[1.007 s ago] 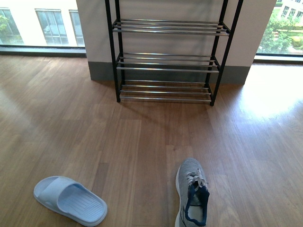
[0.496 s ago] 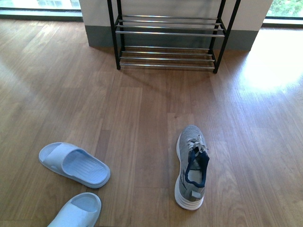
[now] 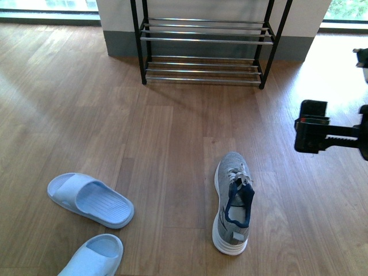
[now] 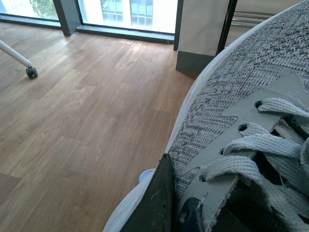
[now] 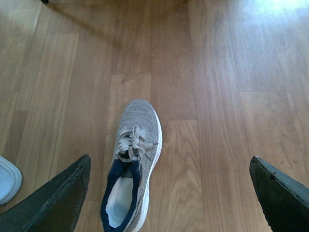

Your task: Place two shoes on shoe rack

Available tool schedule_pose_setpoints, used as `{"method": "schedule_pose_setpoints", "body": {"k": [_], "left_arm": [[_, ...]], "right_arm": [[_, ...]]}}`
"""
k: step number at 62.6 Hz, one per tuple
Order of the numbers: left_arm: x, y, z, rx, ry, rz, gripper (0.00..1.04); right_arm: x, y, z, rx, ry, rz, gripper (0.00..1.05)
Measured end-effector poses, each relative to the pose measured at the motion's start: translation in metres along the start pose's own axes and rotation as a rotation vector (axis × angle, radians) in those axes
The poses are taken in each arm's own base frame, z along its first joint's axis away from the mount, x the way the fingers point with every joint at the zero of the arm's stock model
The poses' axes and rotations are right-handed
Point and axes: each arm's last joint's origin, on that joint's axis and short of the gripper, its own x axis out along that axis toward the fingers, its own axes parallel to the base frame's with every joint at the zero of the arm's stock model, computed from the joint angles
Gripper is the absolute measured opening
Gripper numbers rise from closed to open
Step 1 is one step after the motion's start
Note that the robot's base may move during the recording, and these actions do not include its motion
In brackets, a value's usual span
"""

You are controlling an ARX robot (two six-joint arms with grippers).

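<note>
On my left, my left tool (image 4: 166, 203) seems to be pinching one grey sneaker (image 4: 231, 96). The right part of its wrist camera's view is filled with knit upper and laces, and one dark finger lies against the shoe's side. The other finger is hidden, so the pinch is my reading rather than something plainly shown. This shoe does not appear in the front view.

Low on the left of the wooden floor (image 3: 172, 144) lie two pale blue slippers (image 3: 92, 200), which are no part of the job. Near the middle, the other sneaker (image 3: 232, 201) stands on its white sole with its toe towards the shoe rack (image 3: 201, 39), well apart from it. The rack stands against the wall ahead, and the tiers I can see are bare.

On the right, my right tool (image 3: 312, 133) hangs above the floor with its fingers spread wide and nothing between them. It looks down on the floor sneaker.

I expect the shoe to be light. The knit should give under a squeeze, while the sole stays stiff. The padded collar at the heel, one finger inside the navy lining and one outside, looks the surest hold. The loose laces might catch on the thin rods.
</note>
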Motion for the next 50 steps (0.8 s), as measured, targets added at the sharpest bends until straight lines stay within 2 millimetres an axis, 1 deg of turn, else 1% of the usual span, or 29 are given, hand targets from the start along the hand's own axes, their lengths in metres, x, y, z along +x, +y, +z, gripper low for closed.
{"method": "schedule_pose_setpoints", "body": {"k": [5, 8, 10, 14, 15, 26, 33, 41, 50], "left_arm": [[0.000, 0.000, 0.000, 0.000, 0.000, 0.000, 0.02], [0.000, 0.000, 0.000, 0.000, 0.000, 0.000, 0.02], [0.000, 0.000, 0.000, 0.000, 0.000, 0.000, 0.02], [0.000, 0.000, 0.000, 0.000, 0.000, 0.000, 0.02], [0.000, 0.000, 0.000, 0.000, 0.000, 0.000, 0.02], [0.000, 0.000, 0.000, 0.000, 0.000, 0.000, 0.02], [0.000, 0.000, 0.000, 0.000, 0.000, 0.000, 0.02], [0.000, 0.000, 0.000, 0.000, 0.000, 0.000, 0.02], [0.000, 0.000, 0.000, 0.000, 0.000, 0.000, 0.02]], "right_arm": [[0.018, 0.005, -0.007, -0.009, 0.042, -0.002, 0.95], [0.036, 0.008, -0.016, -0.010, 0.093, -0.009, 0.95], [0.049, 0.010, -0.024, -0.006, 0.134, -0.015, 0.95], [0.066, 0.012, -0.039, 0.000, 0.212, -0.010, 0.95], [0.072, 0.012, -0.046, -0.006, 0.244, -0.010, 0.95], [0.099, 0.018, -0.080, -0.043, 0.380, -0.019, 0.95], [0.112, 0.019, -0.094, -0.059, 0.428, -0.036, 0.95], [0.126, 0.019, -0.103, -0.068, 0.464, -0.055, 0.95], [0.139, 0.018, -0.107, -0.063, 0.478, -0.066, 0.95]]}}
